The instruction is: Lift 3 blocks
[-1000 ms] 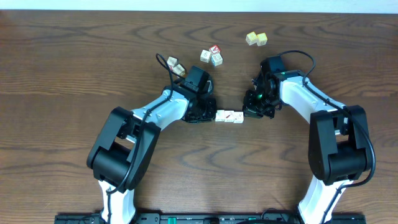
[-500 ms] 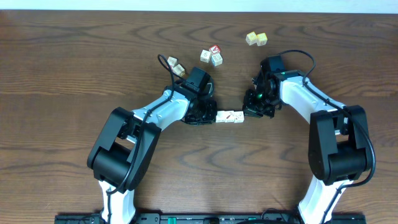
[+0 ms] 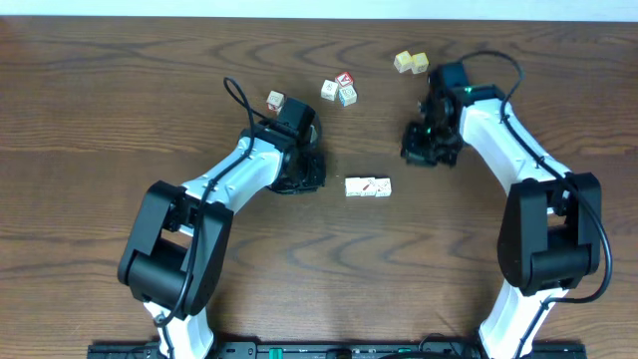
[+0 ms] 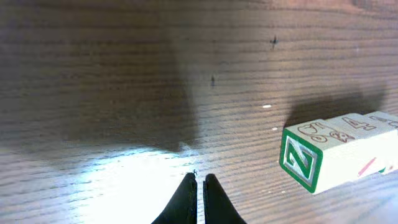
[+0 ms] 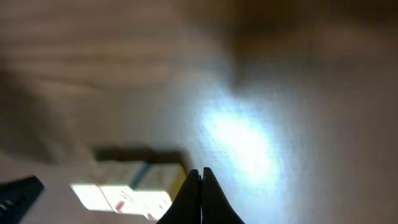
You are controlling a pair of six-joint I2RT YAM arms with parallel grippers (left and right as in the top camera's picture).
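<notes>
The left arm and the right arm start at the near edge of the brown table and reach away over it.

In the middle of the table lie the three blocks. They sit in one short row that runs left to right. Each one touches the next, and they lie flat on the wood. Nothing holds them.

The left gripper is near the left end of the row but does not touch it. Its two fingers are pressed together with only a thin line between them, and there is nothing in them. From its own camera the row shows off to the right, apart from the tips. The end block has a green-edged face with a letter like a Z on it.

The right gripper is to the right of the row and a bit farther away, well apart from the blocks. Its picture is blurry, but the two fingers meet in a point and hold nothing. The pale row shows as a smear to the left of the tips.

Farther off, on the left, one small block sits beside another that the left arm hides. To the right of it is a little bunch of blocks, one with a red top. Farthest away, by the right arm, is a yellow pair, side by side and touching
</notes>
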